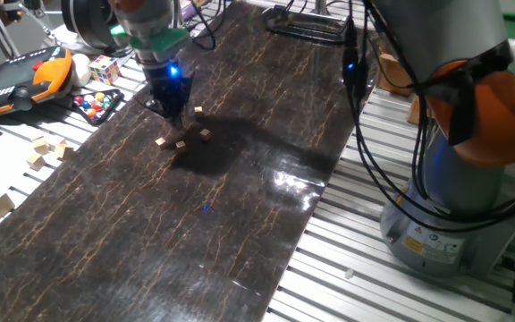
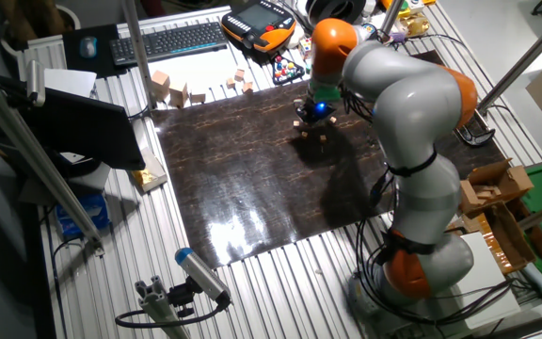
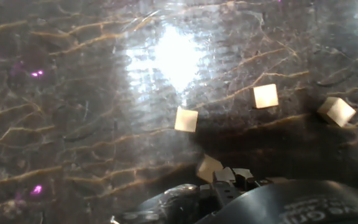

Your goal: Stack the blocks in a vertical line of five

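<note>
Dark marbled mat (image 1: 240, 179) is carrying the blocks (image 1: 205, 134), scattered loose, none stacked. Gripper (image 1: 172, 114) is hanging low over them; jaws are shut. In the hand view, nearest block (image 3: 209, 168) is sitting at the fingers, others toward 12 to 2 o'clock.

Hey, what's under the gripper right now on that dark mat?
Small tan blocks lie scattered on the dark mat below the gripper: the hand view shows one ahead, two further right and one by the fingers. The gripper body hides anything directly beneath it.
</note>
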Tool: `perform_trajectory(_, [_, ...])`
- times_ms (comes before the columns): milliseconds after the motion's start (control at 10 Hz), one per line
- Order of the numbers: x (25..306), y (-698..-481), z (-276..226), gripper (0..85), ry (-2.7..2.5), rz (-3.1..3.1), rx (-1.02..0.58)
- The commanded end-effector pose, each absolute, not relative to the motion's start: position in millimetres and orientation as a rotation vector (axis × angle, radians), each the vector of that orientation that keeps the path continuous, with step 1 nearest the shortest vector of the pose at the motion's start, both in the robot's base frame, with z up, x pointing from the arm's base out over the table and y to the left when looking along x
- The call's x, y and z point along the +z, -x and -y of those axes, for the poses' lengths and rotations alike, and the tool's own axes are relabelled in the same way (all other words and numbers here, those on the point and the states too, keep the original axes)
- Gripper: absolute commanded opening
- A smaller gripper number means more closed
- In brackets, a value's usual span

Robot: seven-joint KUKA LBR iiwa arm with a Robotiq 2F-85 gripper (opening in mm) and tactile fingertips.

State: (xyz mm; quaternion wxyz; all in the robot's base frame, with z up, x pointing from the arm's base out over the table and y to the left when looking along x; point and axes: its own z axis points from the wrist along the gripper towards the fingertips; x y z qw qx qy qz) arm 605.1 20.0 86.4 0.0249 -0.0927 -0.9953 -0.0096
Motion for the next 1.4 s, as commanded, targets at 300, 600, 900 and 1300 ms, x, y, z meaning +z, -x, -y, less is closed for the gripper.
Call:
perform_trajectory(300, [85, -608, -23, 1.0, 0.297, 3.197, -0.035])
perform_trajectory(600, [79, -610, -25, 1.0, 0.281, 3.159, -0.029])
perform_trajectory(900, [77, -610, -27, 1.0, 0.236, 3.117, -0.082])
perform_trajectory(1300, [77, -610, -27, 1.0, 0.162, 3.161, -0.036])
